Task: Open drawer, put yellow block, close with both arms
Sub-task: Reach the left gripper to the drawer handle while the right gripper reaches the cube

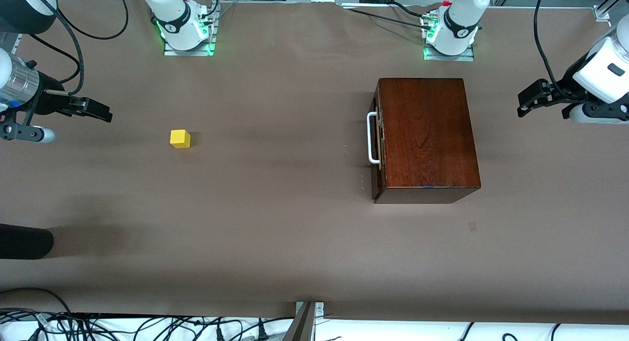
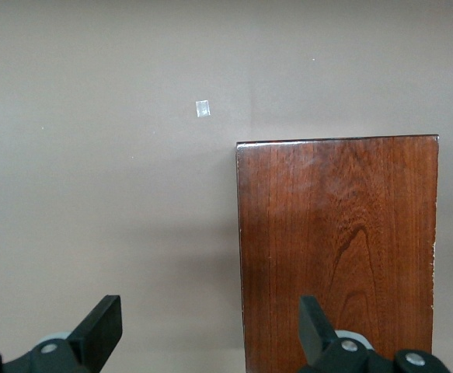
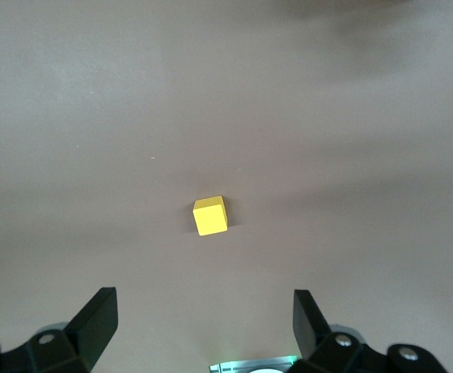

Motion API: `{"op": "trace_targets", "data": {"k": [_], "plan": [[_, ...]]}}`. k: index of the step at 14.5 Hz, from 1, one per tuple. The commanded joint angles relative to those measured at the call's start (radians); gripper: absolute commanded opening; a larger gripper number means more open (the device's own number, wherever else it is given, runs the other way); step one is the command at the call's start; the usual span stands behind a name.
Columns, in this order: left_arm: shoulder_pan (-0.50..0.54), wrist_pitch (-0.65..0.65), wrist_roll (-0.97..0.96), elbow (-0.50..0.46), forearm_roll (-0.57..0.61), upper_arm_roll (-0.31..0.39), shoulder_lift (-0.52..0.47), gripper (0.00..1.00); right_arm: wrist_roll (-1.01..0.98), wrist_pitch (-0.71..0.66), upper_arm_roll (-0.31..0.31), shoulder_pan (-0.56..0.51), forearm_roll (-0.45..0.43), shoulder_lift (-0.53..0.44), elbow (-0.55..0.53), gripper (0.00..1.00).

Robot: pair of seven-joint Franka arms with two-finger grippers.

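Drawer (image 1: pixel 377 144) of the glossy reddish-brown wooden box (image 1: pixel 427 134) sits shut, white handle (image 1: pixel 372 137) facing the small yellow cube (image 1: pixel 180 138) on the brown tabletop (image 1: pixel 275 223). Left gripper (image 2: pixel 210 326) hangs over the box's edge, jaws spread. Right gripper (image 3: pixel 203 322) hovers above the cube, jaws wide, seemingly ready to descend.

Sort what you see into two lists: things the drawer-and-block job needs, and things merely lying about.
Needed:
- drawer, shut, in the wooden box
- yellow block
- left gripper, open
- right gripper, open

Lying about:
- small pale square mark on the table
- dark object at the table's edge
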Motion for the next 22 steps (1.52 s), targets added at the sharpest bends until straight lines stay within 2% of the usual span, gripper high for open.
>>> {"op": "trace_targets", "data": {"k": [1,3,6,10,12,18,22], "plan": [[0.001,-0.006,0.019,0.013,0.010,-0.003,0.009,1.00,-0.001,-0.010,0.004,0.001,-0.012,-0.016,-0.002,1.00],[0.001,-0.011,0.013,0.013,0.007,-0.003,0.044,1.00,-0.001,-0.016,0.003,0.001,-0.010,-0.016,0.000,1.00],[-0.014,-0.034,0.010,0.018,-0.007,-0.006,0.043,1.00,-0.001,-0.016,0.003,0.000,-0.012,-0.016,-0.002,1.00],[-0.030,-0.039,-0.036,0.056,-0.008,-0.055,0.069,1.00,0.000,-0.013,0.004,0.001,-0.012,-0.016,-0.009,1.00],[-0.070,-0.039,-0.109,0.083,-0.007,-0.087,0.098,1.00,0.000,-0.010,0.004,0.001,-0.012,-0.014,-0.012,1.00],[-0.342,-0.026,-0.509,0.096,-0.005,-0.096,0.204,1.00,-0.006,-0.011,0.004,0.001,-0.013,-0.017,-0.022,1.00],[-0.462,0.128,-0.683,0.081,-0.005,-0.096,0.285,1.00,-0.006,-0.004,0.004,0.001,-0.013,-0.052,-0.072,1.00]]}}
